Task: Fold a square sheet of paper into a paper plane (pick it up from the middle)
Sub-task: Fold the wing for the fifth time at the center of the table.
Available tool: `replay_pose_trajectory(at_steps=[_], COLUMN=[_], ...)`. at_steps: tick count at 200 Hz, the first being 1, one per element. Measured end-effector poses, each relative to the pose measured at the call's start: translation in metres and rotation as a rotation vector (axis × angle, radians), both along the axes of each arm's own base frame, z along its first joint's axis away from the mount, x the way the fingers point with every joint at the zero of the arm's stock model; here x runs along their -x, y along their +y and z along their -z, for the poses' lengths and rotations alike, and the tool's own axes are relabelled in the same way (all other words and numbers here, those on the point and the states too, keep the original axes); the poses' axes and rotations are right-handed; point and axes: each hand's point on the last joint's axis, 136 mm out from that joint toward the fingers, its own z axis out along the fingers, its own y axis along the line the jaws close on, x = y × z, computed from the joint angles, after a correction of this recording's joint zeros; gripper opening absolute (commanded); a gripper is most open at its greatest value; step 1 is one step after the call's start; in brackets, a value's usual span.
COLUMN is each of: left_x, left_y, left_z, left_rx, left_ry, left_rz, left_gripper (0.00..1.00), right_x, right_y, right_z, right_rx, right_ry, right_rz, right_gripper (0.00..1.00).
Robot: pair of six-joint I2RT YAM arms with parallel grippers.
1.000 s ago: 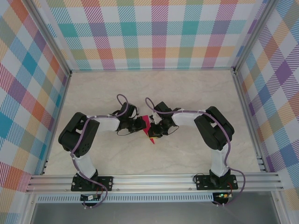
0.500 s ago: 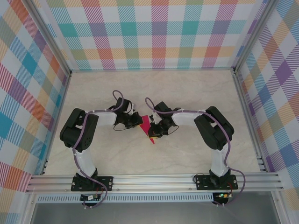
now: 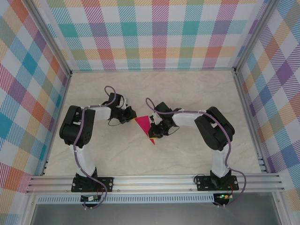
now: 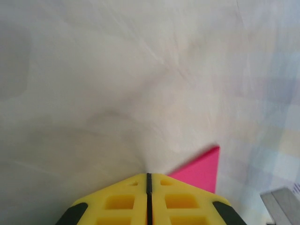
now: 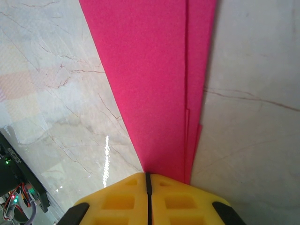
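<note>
The square sheet of paper [image 3: 143, 123] lies flat on the marble table as a folded magenta triangle, its narrow end toward the near edge. In the right wrist view its stacked layers [image 5: 159, 84] run straight ahead from under my right gripper [image 5: 148, 174], whose yellow fingers are shut and rest on its near end. From above, the right gripper [image 3: 152, 132] sits on the paper's right side. My left gripper [image 3: 131, 118] is shut and holds nothing, just left of the paper's far corner. In the left wrist view one pink corner [image 4: 202, 169] shows right of the left gripper [image 4: 149, 175].
Checked walls [image 3: 154, 33] and aluminium posts enclose the table on three sides, with a rail [image 3: 154, 180] along the near edge. A circuit board [image 5: 14, 187] shows at the lower left of the right wrist view. Open tabletop [image 3: 154, 89] lies behind the paper.
My left gripper has drawn back up and to the left off the paper, uncovering its left part as a wider triangle. The right gripper has stayed in place.
</note>
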Motion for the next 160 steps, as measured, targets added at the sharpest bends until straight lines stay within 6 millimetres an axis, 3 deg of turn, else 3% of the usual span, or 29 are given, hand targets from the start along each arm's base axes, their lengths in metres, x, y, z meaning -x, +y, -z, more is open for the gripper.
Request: replay_pose_trajectory(at_steps=[59,78,107,134,160], left_x=[-0.012,-0.013,-0.012,0.001,0.023], left_y=[0.015,0.027,0.057,0.074,0.082], left_z=[-0.002,-0.005,-0.037,-0.073,-0.084], left_rx=[-0.071,-0.131,-0.228,-0.284,-0.333], left_ry=[0.004,-0.001,-0.040,-0.086,-0.080], left_rz=[-0.021,-0.059,-0.158,-0.235,-0.278], left_gripper=[0.13,0.18,0.31,0.39,0.47], right_x=[-0.003,-0.006,-0.014,-0.032,-0.053], right_y=[0.004,0.007,0.002,-0.009,-0.029], right_z=[-0.008,-0.013,-0.029,-0.062,-0.091], right_rx=[-0.016,-0.011,0.033,0.048,0.076], right_ry=[-0.012,-0.030,-0.091,-0.209,-0.330], right_rz=[-0.003,-0.005,0.016,0.057,0.122], right_gripper=[0.15,0.26,0.43,0.56,0.67])
